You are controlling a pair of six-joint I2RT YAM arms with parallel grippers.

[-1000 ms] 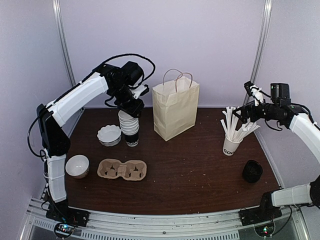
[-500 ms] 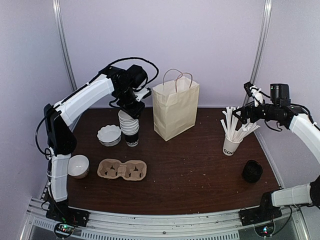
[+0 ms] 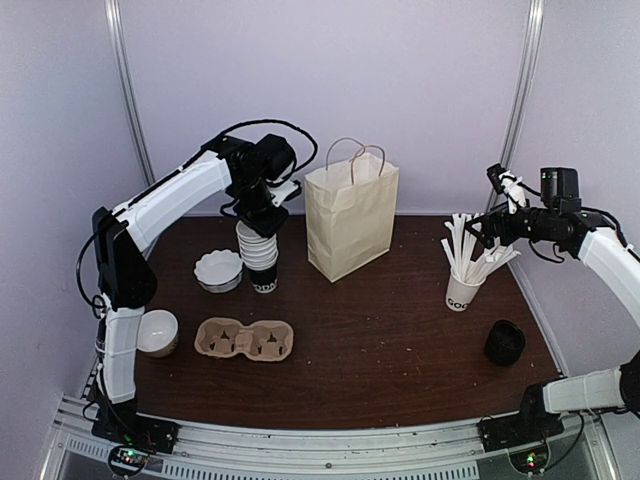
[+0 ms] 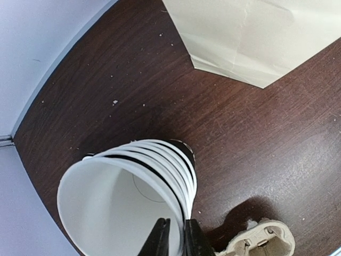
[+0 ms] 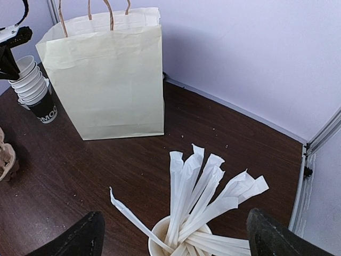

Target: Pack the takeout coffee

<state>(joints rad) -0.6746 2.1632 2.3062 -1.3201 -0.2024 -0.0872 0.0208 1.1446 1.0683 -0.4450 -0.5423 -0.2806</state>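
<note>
Dark wood-grain worktop [image 3: 400, 345] sat boxed in by pale lilac walls [image 3: 440, 70] and slim metal corner posts [image 3: 127, 90], evenly lit.

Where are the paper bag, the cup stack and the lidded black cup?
paper bag [image 3: 350, 225]: top external view, front face.
cup stack [image 4: 117, 213]: left wrist view, inside wall of top cup.
lidded black cup [image 3: 505, 340]: top external view, lid.

Bare table [image 3: 390, 340] runs from the centre to six o'clock, a wide lane for either arm; the paper bag [image 3: 350, 215] stands tall at twelve o'clock, walling off the far edge. From eight to ten o'clock the cup carrier [image 3: 245, 340], a bowl [image 3: 155, 332], a fluted dish [image 3: 218, 270] and the stack of cups [image 3: 262, 260] crowd the room; at three o'clock wrapped sticks [image 3: 470, 250] fan upward; the takeout coffee [image 3: 505, 343] at four o'clock stands well apart, open on every side.
</note>
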